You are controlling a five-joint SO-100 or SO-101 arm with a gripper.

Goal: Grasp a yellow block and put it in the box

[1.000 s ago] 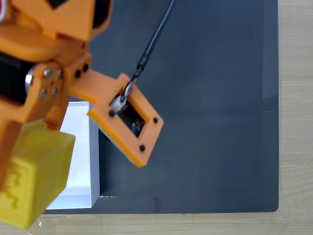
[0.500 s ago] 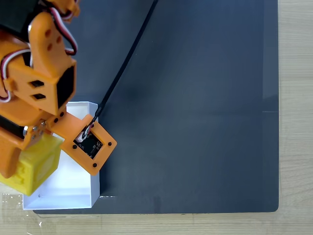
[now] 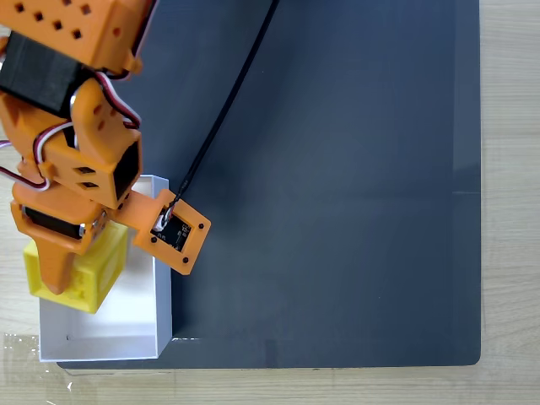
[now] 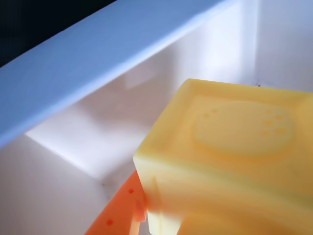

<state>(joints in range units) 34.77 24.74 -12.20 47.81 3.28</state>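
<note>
In the fixed view the yellow block (image 3: 89,274) hangs low inside the left half of the white box (image 3: 139,325), its left side over the box's left wall. My orange gripper (image 3: 72,278) is shut on it, with one finger (image 3: 53,261) lying across the block's left face; the other finger is hidden. In the wrist view the yellow block (image 4: 234,156) looms close with a flat, dotted oval pattern facing the camera. The box's white wall (image 4: 98,54) and inner corner sit just behind it, and an orange finger (image 4: 117,218) presses the block's lower left.
The box stands at the lower left corner of a dark grey mat (image 3: 337,169) on a pale wooden table (image 3: 510,202). A black cable (image 3: 228,93) runs from the wrist camera mount (image 3: 173,232) to the top edge. The arm's body covers the upper left.
The arm has come down and drawn back. The block, first large and near the camera over the box's lower left edge, now sits lower and further inside the box.
</note>
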